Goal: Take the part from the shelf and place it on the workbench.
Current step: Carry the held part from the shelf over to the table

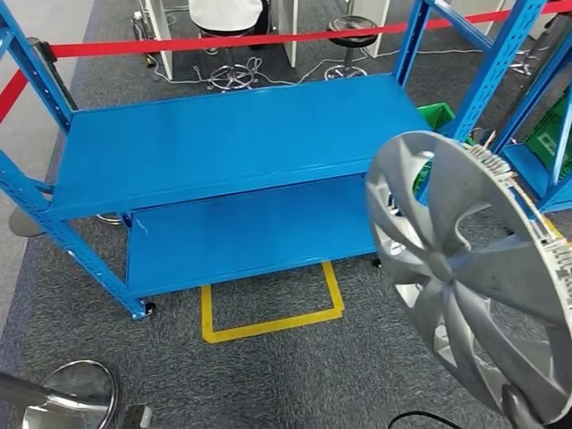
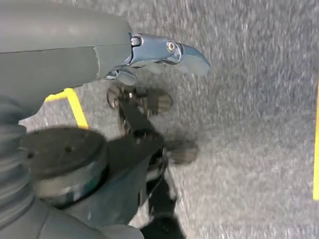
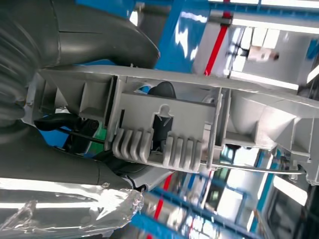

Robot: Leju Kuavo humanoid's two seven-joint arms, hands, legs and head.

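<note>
The grey wheel cover [image 1: 472,268], gripped at its rim by the right hand [image 3: 112,149] at lower right of the frame, could be dropped if the thin-edged hold slips.

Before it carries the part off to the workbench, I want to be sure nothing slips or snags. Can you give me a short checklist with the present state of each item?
1. Part off the shelf: ok. The grey wheel cover is out in front of the blue shelf, whose two boards lie bare.
2. Right hand holding it: ok. In the right wrist view the thumb lies over the cover's rim and the dark fingers sit under it.
3. Firmness of that hold: cannot tell.
4. Left hand free: ok. It hangs over the carpet holding nothing.
5. Workbench in sight: not ok.
6. Floor ahead: not ok, a black cable lies on the carpet. A stool base stands at the robot's left.
</note>
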